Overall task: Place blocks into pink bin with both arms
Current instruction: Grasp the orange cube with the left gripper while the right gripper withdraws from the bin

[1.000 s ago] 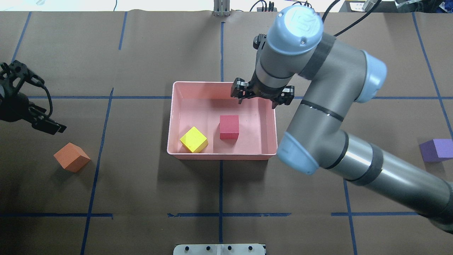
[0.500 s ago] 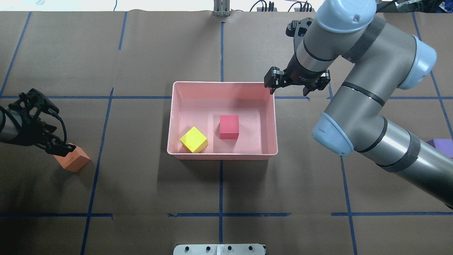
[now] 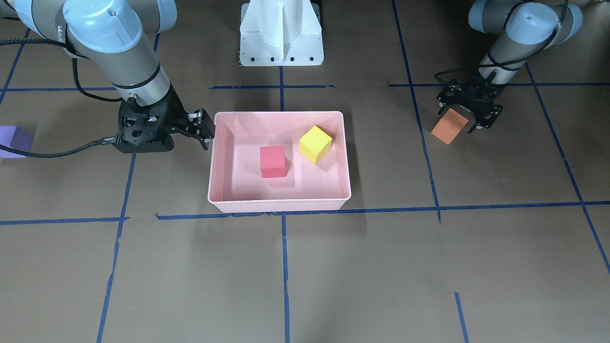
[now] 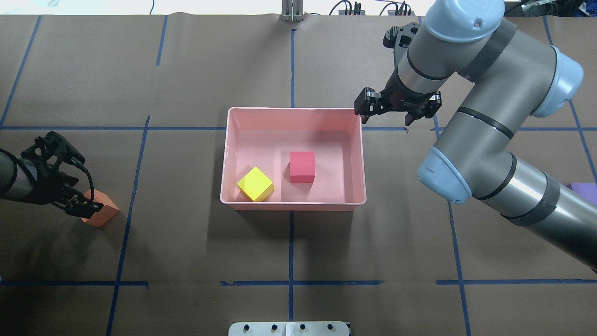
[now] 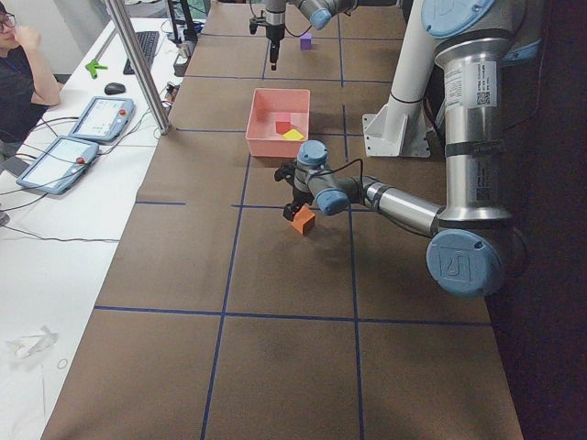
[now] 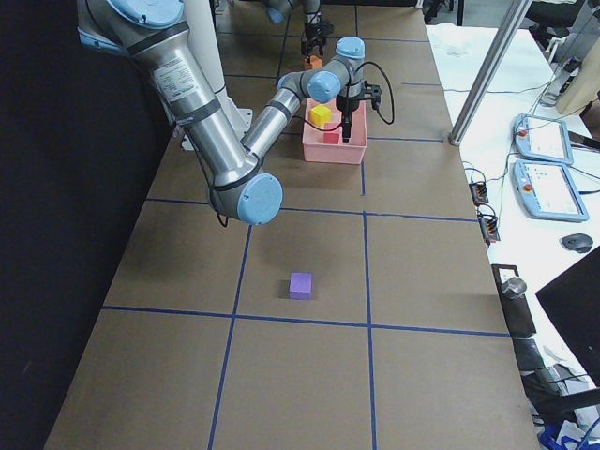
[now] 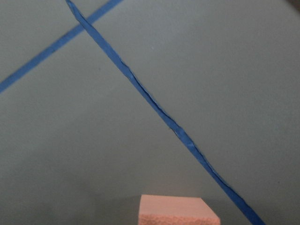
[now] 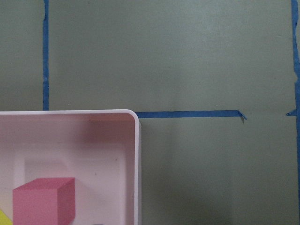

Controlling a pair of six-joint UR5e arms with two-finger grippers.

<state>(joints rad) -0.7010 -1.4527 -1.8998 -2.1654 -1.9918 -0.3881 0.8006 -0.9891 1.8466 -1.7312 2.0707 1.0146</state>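
Note:
The pink bin (image 4: 294,110) sits mid-table and holds the red block (image 4: 301,166) and the yellow-green block (image 4: 255,183). The orange block (image 4: 105,213) lies on the table at the left. My left gripper (image 4: 84,206) is open, low over it, fingers on either side; the left wrist view shows the orange block's top (image 7: 178,210) at its bottom edge. My right gripper (image 4: 397,110) is open and empty, just outside the bin's far right corner. The purple block (image 3: 12,141) lies far right of the robot, partly hidden by my right arm in the overhead view.
Blue tape lines (image 4: 291,282) grid the brown table cover. The white pedestal base (image 3: 281,33) stands on the robot's side of the bin. Operators' tablets (image 5: 69,156) lie on a side table beyond the far edge.
My right gripper has moved from over the bin's far side out past its far right corner. My left gripper has come down from beyond the orange block onto it.

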